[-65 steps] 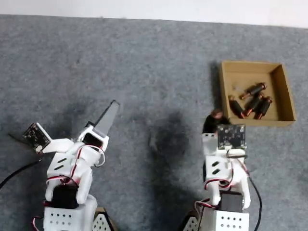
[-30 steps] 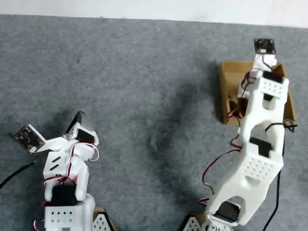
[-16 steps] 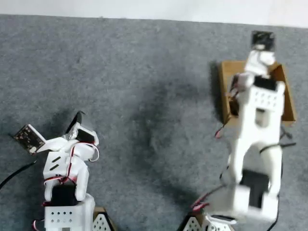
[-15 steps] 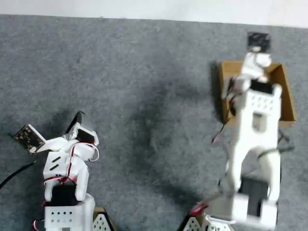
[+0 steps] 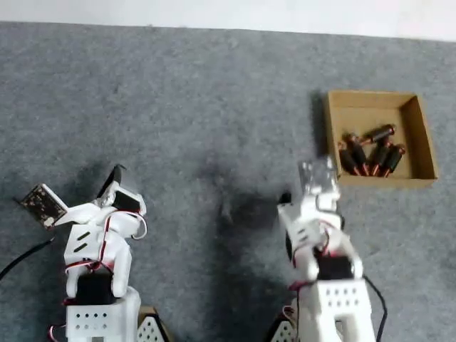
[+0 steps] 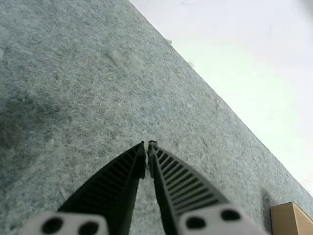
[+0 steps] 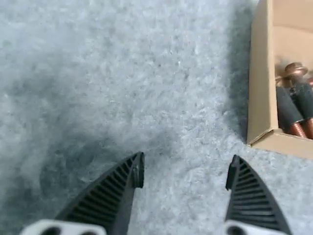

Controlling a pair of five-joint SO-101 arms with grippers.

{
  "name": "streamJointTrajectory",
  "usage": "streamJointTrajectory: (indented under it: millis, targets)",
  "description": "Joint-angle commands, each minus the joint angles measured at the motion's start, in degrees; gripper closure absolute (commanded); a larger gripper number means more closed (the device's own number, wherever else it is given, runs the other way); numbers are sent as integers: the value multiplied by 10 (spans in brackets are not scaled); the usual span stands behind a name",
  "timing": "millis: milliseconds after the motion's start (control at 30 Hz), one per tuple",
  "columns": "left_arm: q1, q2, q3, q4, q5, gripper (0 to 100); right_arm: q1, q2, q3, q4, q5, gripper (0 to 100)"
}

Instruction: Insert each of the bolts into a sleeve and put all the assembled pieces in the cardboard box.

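A grey, fuzzy felt-like mat (image 5: 214, 92) covers the table, with a strip of smooth white surface (image 5: 214, 11) beyond its far edge. Two white plastic arms with red and black wiring sit at the near edge.

At the far right stands the cardboard box (image 5: 370, 110), a shallow, open square of plain brown card. A cluster of assembled pieces (image 5: 370, 153) lies on its floor: short copper-coloured bolts with round heads, each pushed through a dark, matte cylindrical sleeve. They lie close together and overlap, so an exact count is hard to make.

In the right wrist view, the right gripper (image 7: 186, 171) hangs over bare mat. Its black, ribbed, tapering jaws are spread wide with nothing between them. The cardboard box (image 7: 259, 98) is just beyond and to one side of the jaws, cut off by the frame edge. Two or three assembled pieces (image 7: 293, 110) show inside it, well apart from the jaws. In the high view this arm is folded back near its base, short of the box.

In the left wrist view, the left gripper (image 6: 147, 144) points along the mat. Its ribbed black jaws are pressed together at the tips, pinching nothing. One corner of the cardboard box (image 6: 293, 218) shows far off, at the frame's edge.
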Motion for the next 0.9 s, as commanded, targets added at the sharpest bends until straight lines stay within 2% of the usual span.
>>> streamJointTrajectory:
  millis: [0, 133, 300, 500, 600, 700, 867]
  targets:
    - [-1, -5, 12, 12, -25, 966, -8, -153, 63, -13, -4, 756]
    - [36, -5, 12, 64, -148, 966, -10, -276, 163, 10, -4, 756]
    - [90, -5, 12, 192, -261, 966, -9, -244, 182, 72, -4, 756]
    - [89, -5, 12, 328, -362, 966, -7, -237, 182, 176, -2, 756]
    - [88, -5, 12, 358, -418, 966, -7, -237, 182, 260, -2, 756]
    - [88, -5, 12, 395, -431, 966, -7, -243, 182, 334, -1, 756]
    - [91, -5, 12, 421, -433, 966, -7, -262, 182, 349, -1, 756]
